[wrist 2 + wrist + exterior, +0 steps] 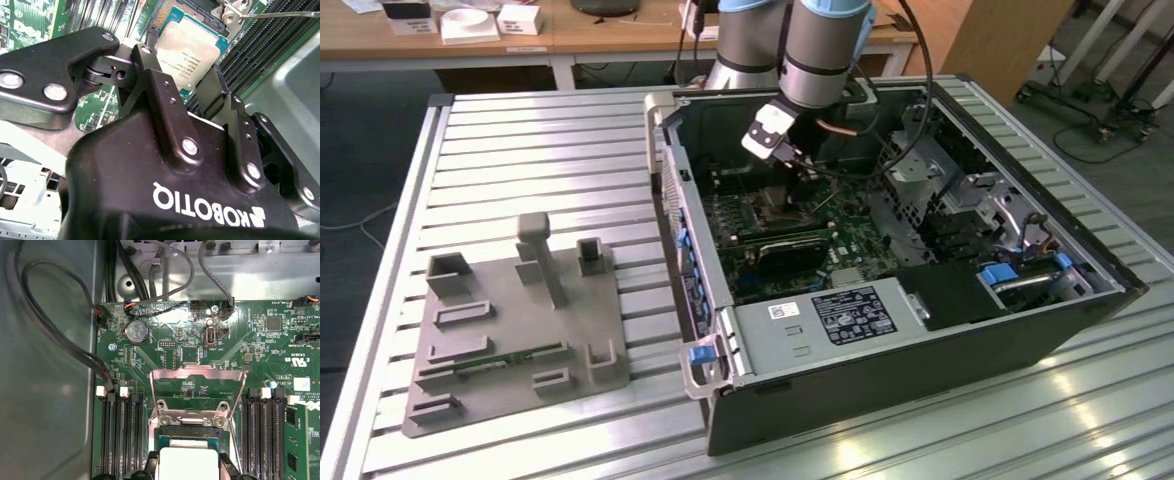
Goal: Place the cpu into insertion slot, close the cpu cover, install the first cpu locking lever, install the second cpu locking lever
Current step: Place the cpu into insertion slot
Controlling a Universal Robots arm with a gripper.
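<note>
Exterior view high, oblique, over whole case (881, 390); both wrist views close, sharing cpu (190, 47) (187, 462).

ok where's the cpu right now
In both wrist views the cpu is at the motherboard socket, between the two banks of memory slots and right next to the hinge of the open cover.

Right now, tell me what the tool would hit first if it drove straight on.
The cpu, straight ahead of the tool, over its socket; whether they already touch is unclear. The cpu cover stands open.
</note>
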